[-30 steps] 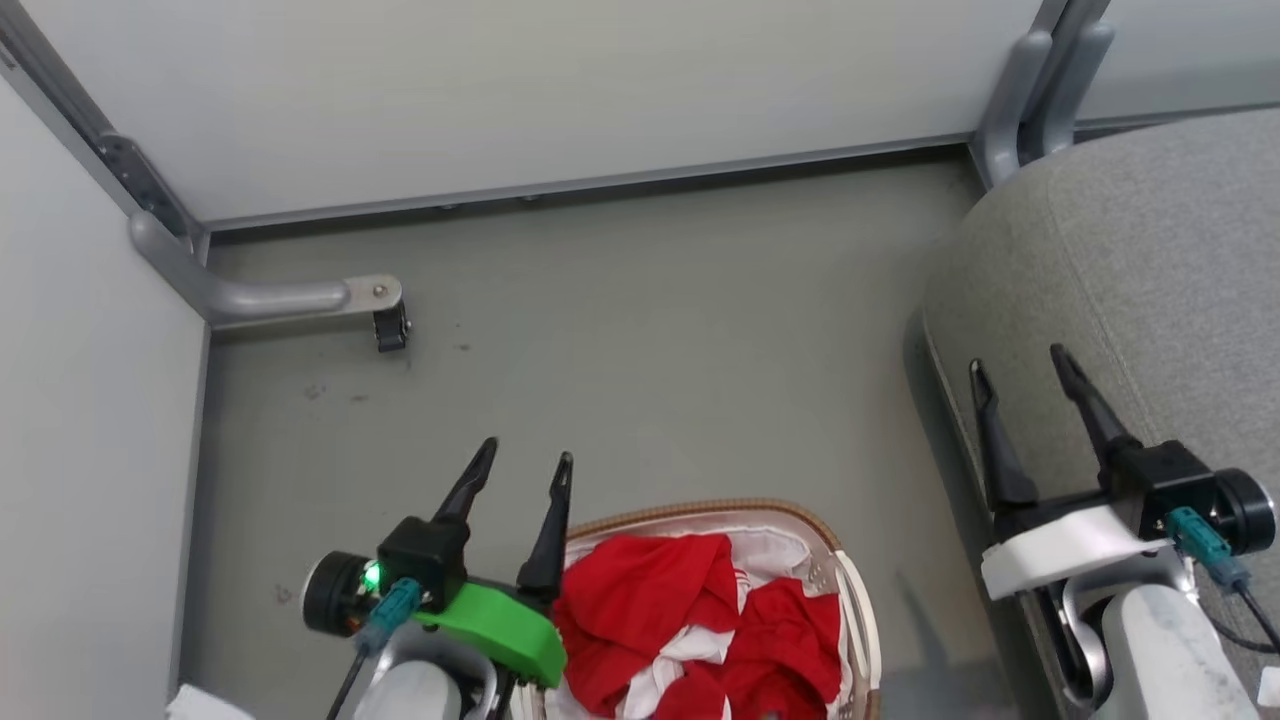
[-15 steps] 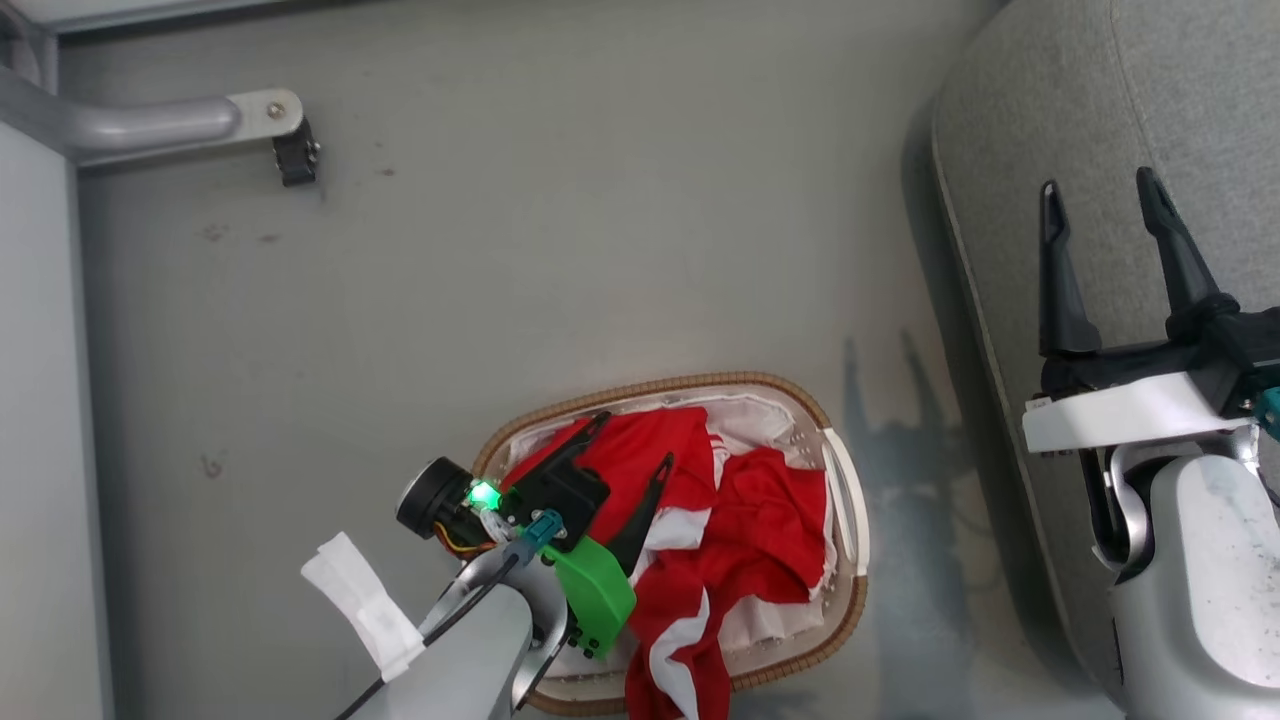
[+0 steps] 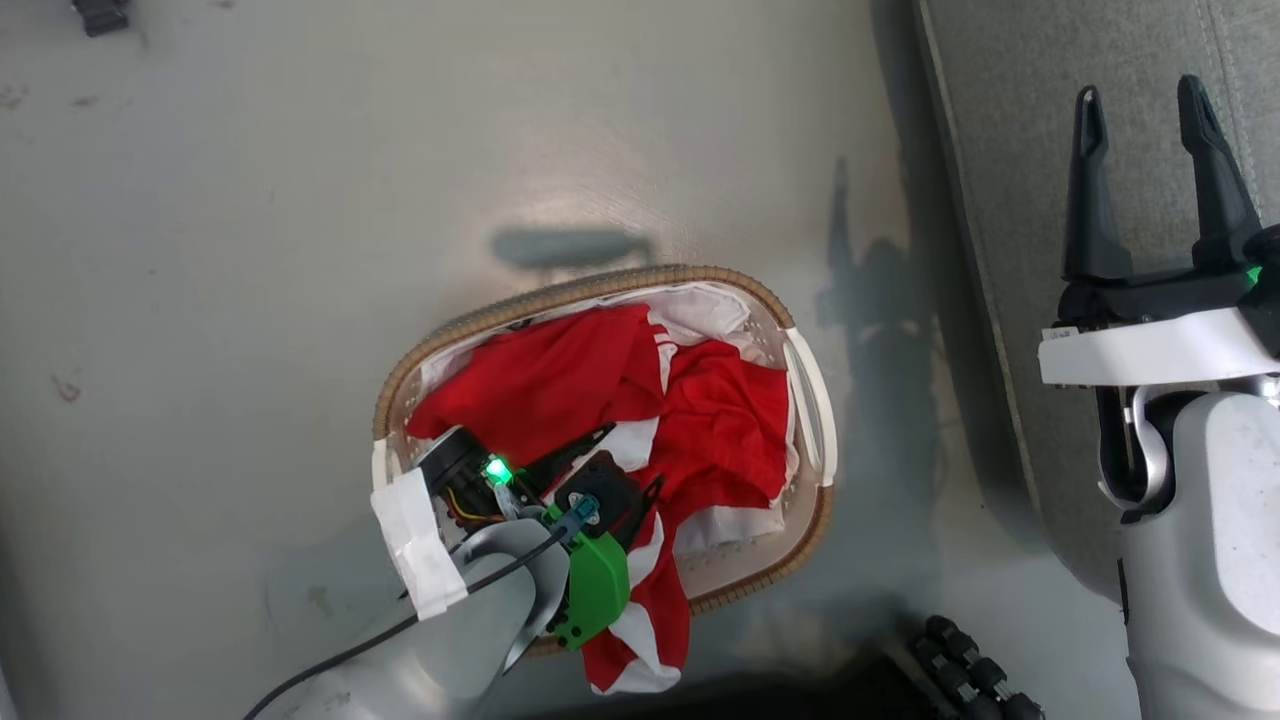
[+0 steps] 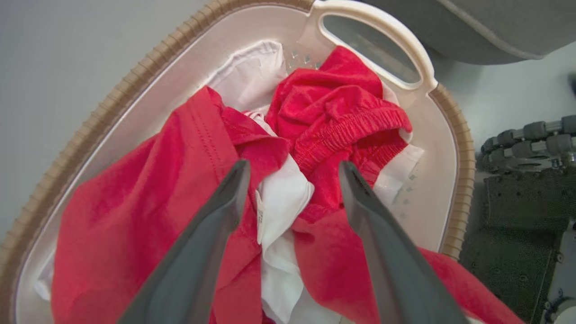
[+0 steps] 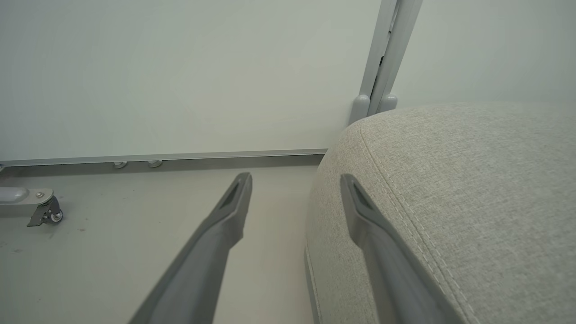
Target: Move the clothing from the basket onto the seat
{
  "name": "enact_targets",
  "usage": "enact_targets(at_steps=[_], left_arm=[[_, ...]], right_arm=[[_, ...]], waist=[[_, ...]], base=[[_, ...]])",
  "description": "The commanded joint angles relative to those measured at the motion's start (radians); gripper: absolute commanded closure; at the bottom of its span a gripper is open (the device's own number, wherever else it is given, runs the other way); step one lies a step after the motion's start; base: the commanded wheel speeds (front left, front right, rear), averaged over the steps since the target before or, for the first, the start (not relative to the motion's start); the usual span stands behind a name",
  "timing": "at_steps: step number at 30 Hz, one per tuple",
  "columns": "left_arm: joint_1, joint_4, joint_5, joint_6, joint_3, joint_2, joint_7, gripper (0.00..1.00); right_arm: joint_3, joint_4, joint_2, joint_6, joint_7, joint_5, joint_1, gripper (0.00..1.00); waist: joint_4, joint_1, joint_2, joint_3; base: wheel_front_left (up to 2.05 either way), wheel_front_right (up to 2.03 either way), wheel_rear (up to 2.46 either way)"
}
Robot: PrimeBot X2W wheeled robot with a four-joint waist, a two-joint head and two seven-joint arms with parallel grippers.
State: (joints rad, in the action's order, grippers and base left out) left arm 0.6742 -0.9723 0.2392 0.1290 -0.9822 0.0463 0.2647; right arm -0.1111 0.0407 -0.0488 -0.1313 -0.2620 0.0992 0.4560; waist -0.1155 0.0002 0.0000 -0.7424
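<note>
Left claw (image 4: 293,165) gaping empty over clothing (image 3: 560,380) trailing over the rim of the basket (image 3: 600,285), basket lying slantwise on grey floor (image 3: 300,250), right claw (image 3: 1139,90) gaping empty above seat (image 3: 1000,120).

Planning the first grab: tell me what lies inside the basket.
Inside the basket lies crumpled red clothing with white bands, over a white cloth liner. One piece hangs over the rim. Whatever lies beneath the clothing is covered and cannot be seen.

Bright, even overhead light; glare patch on floor (image 3: 600,170); soft shadows beside basket (image 3: 600,284); wrist views sharp, edges bowed.
</note>
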Motion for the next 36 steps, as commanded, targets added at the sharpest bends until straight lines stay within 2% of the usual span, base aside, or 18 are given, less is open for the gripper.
enact_targets(at_steps=[1, 11, 20, 21, 22, 23, 25, 26, 36], left_arm=[[0.031, -0.017, 0.01, 0.002, -0.013, 0.007, 0.0, 0.0], [0.099, -0.141, 0.044, 0.003, -0.059, 0.01, 0.0, 0.0], [0.12, -0.195, 0.058, -0.015, -0.038, 0.021, 0.0, 0.0], [0.119, -0.197, 0.061, -0.018, -0.033, 0.021, -0.001, 0.04], [0.118, -0.198, 0.067, -0.023, -0.026, 0.021, 0.0, 0.21], [0.117, -0.198, 0.071, -0.026, -0.022, 0.021, -0.001, 0.51], [0.11, -0.201, 0.078, -0.029, -0.014, 0.021, 0.0, 0.82], [0.107, -0.2, 0.081, -0.03, -0.011, 0.021, 0.0, 1.0], [0.037, -0.079, 0.11, -0.017, 0.035, 0.023, 0.0, 1.0]], right_arm=[[0.003, -0.006, -0.003, 0.001, -0.005, 0.014, 0.019, 0.0], [0.023, -0.005, -0.003, 0.001, -0.005, 0.057, 0.047, 0.0], [0.029, 0.005, -0.003, 0.001, -0.005, 0.081, 0.049, 0.0], [0.03, 0.007, -0.003, 0.001, -0.005, 0.081, 0.048, 0.0], [0.032, 0.009, -0.003, 0.001, -0.005, 0.082, 0.047, 0.0], [0.034, 0.011, -0.003, 0.001, -0.005, 0.085, 0.045, 0.0], [0.041, 0.015, -0.003, 0.001, -0.005, 0.088, 0.038, 0.0], [0.044, 0.017, -0.003, 0.001, -0.005, 0.09, 0.036, 0.0], [0.046, 0.036, -0.003, 0.001, -0.005, 0.063, 0.003, 0.0]], waist=[[-0.054, -0.0002, 0.0, -0.095], [-0.09, -0.0002, 0.0, -0.163], [-0.113, -0.0002, 0.0, -0.178], [-0.114, -0.0002, 0.0, -0.177], [-0.115, -0.0002, 0.0, -0.174], [-0.116, -0.0002, 0.0, -0.171], [-0.117, -0.0002, 0.0, -0.163], [-0.117, -0.0002, 0.0, -0.158], [-0.09, -0.0002, 0.0, -0.064]], base=[[0.0, 0.0, 0.0], [0.0, 0.0, 0.0], [0.0, 0.0, 0.0], [0.0, 0.0, 0.0], [0.0, 0.0, 0.0], [0.0, 0.0, 0.0], [0.0, 0.0, 0.0], [0.0, 0.0, 0.0], [0.0, 0.0, 0.0]])
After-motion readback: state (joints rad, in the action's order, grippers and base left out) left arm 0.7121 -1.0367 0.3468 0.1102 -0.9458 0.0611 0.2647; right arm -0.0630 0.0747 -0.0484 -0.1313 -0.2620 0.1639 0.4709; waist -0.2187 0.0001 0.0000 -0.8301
